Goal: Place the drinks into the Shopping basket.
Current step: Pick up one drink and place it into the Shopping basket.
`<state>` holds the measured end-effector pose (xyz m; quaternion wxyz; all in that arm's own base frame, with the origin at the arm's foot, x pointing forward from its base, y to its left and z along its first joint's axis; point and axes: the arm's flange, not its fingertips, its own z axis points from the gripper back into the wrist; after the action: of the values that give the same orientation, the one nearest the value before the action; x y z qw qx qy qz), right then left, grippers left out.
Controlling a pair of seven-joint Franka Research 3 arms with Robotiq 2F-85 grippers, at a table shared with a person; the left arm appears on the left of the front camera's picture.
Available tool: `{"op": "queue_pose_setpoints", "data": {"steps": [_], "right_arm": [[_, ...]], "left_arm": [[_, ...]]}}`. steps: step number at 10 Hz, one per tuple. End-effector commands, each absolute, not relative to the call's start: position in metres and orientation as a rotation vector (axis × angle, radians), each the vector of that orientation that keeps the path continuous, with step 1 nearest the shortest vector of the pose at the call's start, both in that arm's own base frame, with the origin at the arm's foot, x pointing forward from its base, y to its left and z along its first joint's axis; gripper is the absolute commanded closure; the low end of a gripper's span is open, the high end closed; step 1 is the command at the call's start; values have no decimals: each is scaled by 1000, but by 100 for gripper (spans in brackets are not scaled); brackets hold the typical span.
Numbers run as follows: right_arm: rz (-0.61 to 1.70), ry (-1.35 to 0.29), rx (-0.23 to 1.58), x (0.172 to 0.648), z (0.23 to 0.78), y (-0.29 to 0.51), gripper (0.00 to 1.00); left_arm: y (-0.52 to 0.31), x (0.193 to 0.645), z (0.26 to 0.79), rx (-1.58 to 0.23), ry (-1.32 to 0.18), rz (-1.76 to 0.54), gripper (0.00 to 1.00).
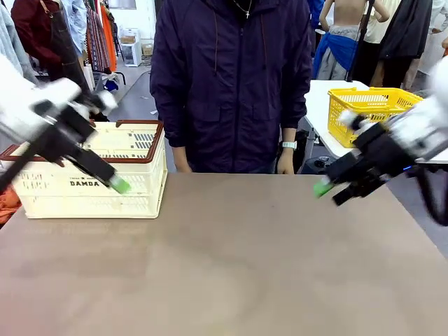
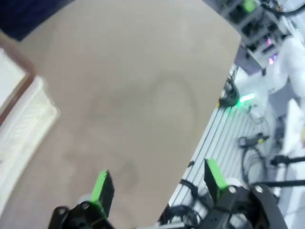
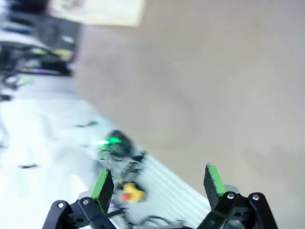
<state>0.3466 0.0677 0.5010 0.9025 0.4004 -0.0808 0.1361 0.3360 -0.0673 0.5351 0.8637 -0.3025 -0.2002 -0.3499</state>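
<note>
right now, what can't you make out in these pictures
- front view: inside of the Shopping basket, hidden by its near wall and the left gripper
- left wrist view: Shopping basket blurred, cut off by the left edge
- right wrist view: pale shape at the top edge, too blurred to name
- front view: yellow basket contents, too far off

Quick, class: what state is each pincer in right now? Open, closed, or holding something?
Left pincer: open, holding nothing.
Right pincer: open, holding nothing.

Shopping basket [image 1: 143,199] partly hidden, wrist views blurred
</note>
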Motion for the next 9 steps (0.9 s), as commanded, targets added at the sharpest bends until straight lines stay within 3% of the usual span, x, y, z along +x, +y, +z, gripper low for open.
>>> {"op": "queue_pose_setpoints", "data": {"steps": [1,5,7,9], "right_arm": [[61,-316,1061,326,518,-29,0],[-269,-479,1283,284,501,-176,0],[-400,-516,1332,275,484,-223,0],[-471,-508,1377,274,465,-245,0]], "left_arm": [[25,325,553,-725,-585,-601,0],[202,303,525,-974,-824,-102,0],[254,291,490,-1040,-874,116,0],[273,290,465,-1068,-853,190,0]]}}
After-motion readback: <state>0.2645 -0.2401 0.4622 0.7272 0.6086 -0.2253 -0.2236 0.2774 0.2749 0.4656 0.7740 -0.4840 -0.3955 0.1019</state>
